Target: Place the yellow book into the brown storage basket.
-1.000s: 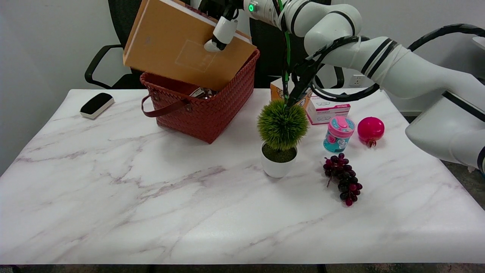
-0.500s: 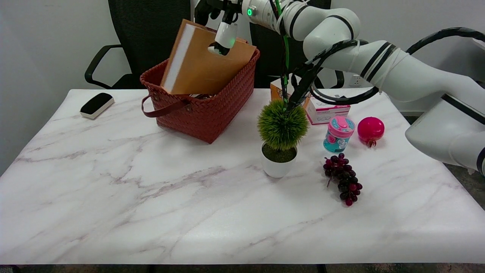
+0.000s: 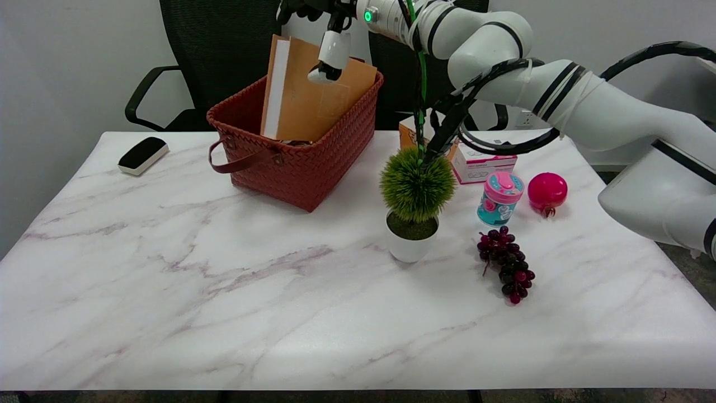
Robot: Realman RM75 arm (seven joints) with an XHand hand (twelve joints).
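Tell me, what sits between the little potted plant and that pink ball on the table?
In the head view, a small teal jar with a pink lid stands between the potted plant and the pink ball.

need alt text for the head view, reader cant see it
The robot's right hand hovers at the top edge of a yellow book standing tilted in a brown woven basket on a marble table. A potted plant, grapes and small containers sit to the right.

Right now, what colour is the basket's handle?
Dark brown, a plain strap on the woven reddish-brown basket; the handle shows in the head view.
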